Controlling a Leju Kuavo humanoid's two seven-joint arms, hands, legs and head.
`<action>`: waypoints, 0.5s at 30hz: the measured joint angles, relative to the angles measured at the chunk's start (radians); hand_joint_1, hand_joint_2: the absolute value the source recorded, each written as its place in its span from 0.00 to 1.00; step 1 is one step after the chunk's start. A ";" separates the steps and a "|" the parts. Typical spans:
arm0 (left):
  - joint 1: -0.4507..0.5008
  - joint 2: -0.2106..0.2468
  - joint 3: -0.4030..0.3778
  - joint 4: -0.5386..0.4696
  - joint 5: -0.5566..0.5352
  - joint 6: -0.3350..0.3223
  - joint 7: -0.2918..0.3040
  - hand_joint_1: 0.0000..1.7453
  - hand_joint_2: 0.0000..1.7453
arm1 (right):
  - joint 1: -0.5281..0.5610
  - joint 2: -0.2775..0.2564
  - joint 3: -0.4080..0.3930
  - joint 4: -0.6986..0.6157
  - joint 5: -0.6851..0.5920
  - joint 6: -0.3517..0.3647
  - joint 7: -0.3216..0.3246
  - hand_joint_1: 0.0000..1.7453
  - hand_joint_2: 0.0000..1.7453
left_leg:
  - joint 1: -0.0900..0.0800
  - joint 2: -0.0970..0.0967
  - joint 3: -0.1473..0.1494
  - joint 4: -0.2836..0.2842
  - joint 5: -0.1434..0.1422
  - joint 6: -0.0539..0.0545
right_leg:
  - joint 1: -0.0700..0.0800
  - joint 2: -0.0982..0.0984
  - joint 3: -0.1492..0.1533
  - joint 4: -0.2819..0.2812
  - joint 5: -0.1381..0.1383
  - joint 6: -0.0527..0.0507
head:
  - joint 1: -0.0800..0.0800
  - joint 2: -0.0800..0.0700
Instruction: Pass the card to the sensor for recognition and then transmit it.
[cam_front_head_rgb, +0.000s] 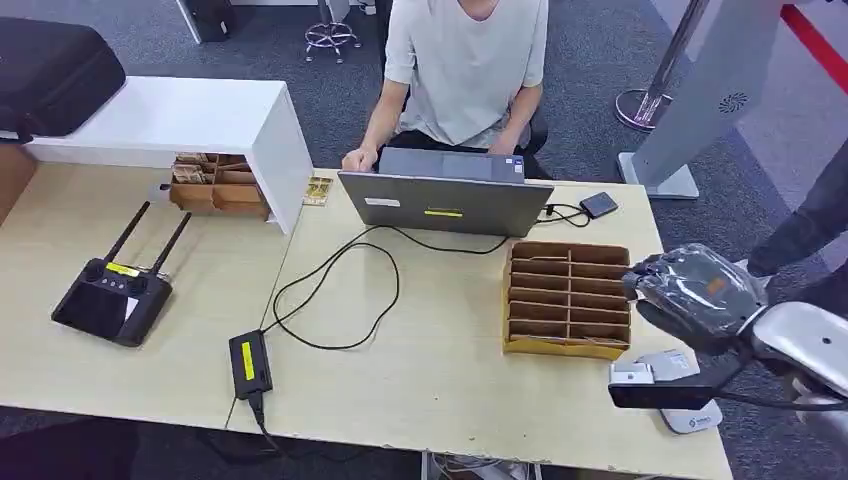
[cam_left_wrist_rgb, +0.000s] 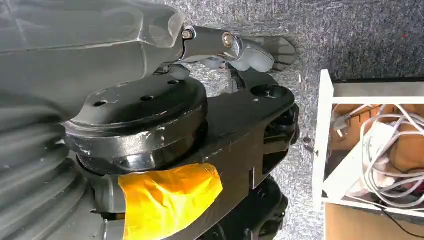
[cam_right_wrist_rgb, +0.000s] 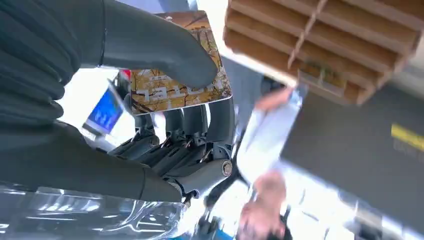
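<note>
My right hand (cam_front_head_rgb: 695, 290) hovers over the table's front right corner, wrapped in clear plastic. In the right wrist view it pinches a yellow-brown patterned card (cam_right_wrist_rgb: 170, 90) between the thumb (cam_right_wrist_rgb: 165, 50) and the dark fingers (cam_right_wrist_rgb: 200, 120). The white sensor (cam_front_head_rgb: 690, 415) lies on the table just below and in front of that hand, partly hidden by my wrist. My left hand (cam_left_wrist_rgb: 245, 50) hangs beside my body over the carpet, holding nothing.
A cardboard divider tray (cam_front_head_rgb: 568, 297) stands left of my right hand. Behind it a person (cam_front_head_rgb: 465, 70) sits at an open laptop (cam_front_head_rgb: 445, 200). A power brick (cam_front_head_rgb: 250, 362) with cables, a remote controller (cam_front_head_rgb: 110, 300) and a white shelf (cam_front_head_rgb: 200, 120) occupy the left.
</note>
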 joint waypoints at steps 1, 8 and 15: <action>0.000 0.000 0.000 0.000 0.000 0.000 0.000 0.00 1.00 | 0.027 0.007 -0.019 -0.002 0.035 -0.038 -0.007 0.77 1.00 | 0.000 0.000 0.000 0.000 0.000 0.000 | 0.000 0.000 0.000 0.000 0.000 0.000 | 0.000 0.000; -0.002 -0.005 -0.005 0.000 -0.011 0.004 0.000 0.00 1.00 | 0.228 0.090 -0.171 -0.018 0.228 -0.229 -0.043 0.77 1.00 | 0.000 -0.001 0.000 0.000 0.000 0.000 | 0.000 -0.001 0.000 0.000 0.000 0.000 | 0.000 0.000; -0.007 -0.005 -0.018 0.000 -0.021 0.006 0.009 0.00 1.00 | 0.340 0.158 -0.253 -0.017 0.311 -0.297 -0.041 0.77 1.00 | 0.000 0.000 0.000 0.000 0.000 0.000 | 0.000 -0.001 0.000 0.000 0.000 0.000 | 0.000 0.000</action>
